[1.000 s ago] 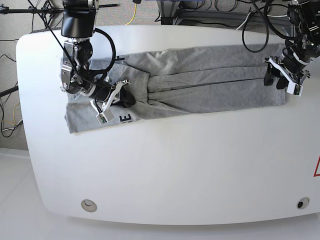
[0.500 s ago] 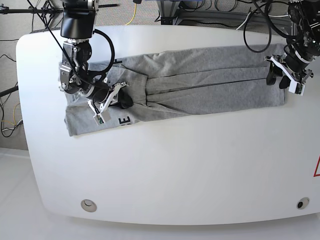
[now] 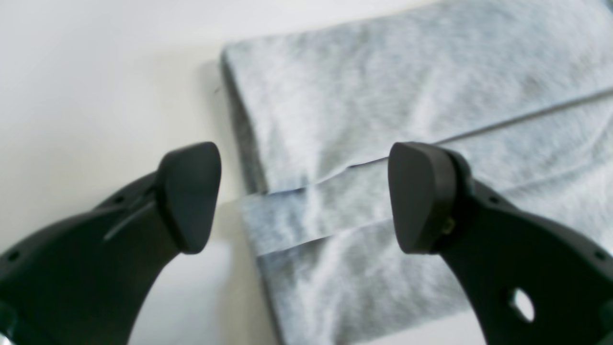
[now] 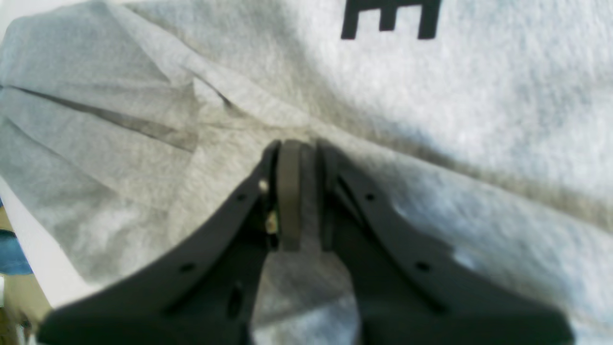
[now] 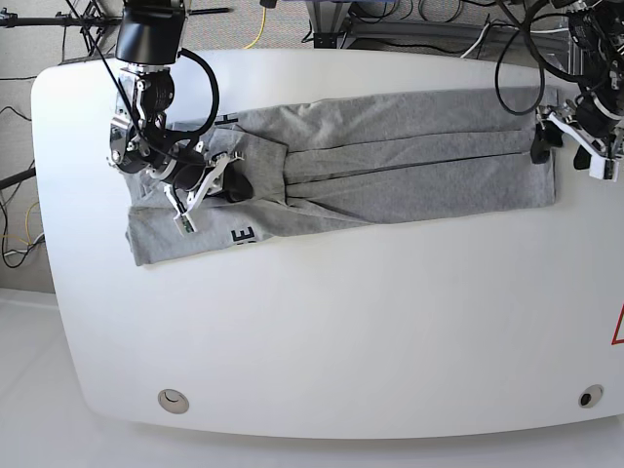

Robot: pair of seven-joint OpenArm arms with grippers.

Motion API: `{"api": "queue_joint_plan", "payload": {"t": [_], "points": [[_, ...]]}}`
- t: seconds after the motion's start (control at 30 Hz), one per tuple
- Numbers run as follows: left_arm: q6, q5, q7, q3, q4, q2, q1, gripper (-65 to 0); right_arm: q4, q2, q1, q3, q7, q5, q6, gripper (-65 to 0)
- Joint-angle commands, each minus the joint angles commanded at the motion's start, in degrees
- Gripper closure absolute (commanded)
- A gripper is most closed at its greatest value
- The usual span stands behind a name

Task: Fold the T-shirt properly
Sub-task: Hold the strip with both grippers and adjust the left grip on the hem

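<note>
T-shirt (image 5: 390,156) long axis runs left-right; right end effector (image 4: 297,158) nearly closed above fabric, left end effector (image 3: 304,196) wide at hem.

T-shirt (image 5: 390,156) is showing heather grey, mottled light and darker grey, paler and near white where light is hitting it in the wrist views. Black block letter E (image 4: 390,17) is showing on the grey fabric; the same black lettering is reading small in the base view. Table (image 5: 341,331) is showing plain white. Right gripper (image 4: 299,158) is showing black fingers with a grey-brown pad between them. Left gripper (image 3: 306,196) is showing matte black fingers with dark grey pads (image 3: 419,196). A white bracket (image 5: 595,161) is showing beside the left gripper in the base view.
</note>
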Motion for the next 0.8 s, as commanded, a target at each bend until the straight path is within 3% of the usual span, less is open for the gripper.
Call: {"api": "queue_joint_plan", "payload": {"t": [0.43,0.57,0.7,0.8], "points": [[0.0,-2.3,1.3,1.2,1.3,0.0,0.6,-55.7,13.5,-0.6,-0.8,-1.0,-0.7,-1.2,0.00,-5.7],[0.0,-4.4,4.4,1.6,0.2,-0.1,-0.7,-53.0,14.3,-1.0,-0.8,-0.9,-0.5,-1.7,0.00,-5.8],[0.0,-4.5,10.5,1.7,-0.6,-0.5,-3.6,-43.8,12.9,-1.6,-1.2,-1.0,-0.1,-2.0,0.00,-5.9],[0.0,-4.1,10.4,2.0,-1.2,-0.9,-4.9,-39.8,12.5,-1.6,-1.4,-1.0,-0.1,-1.9,0.00,-5.8]]}}
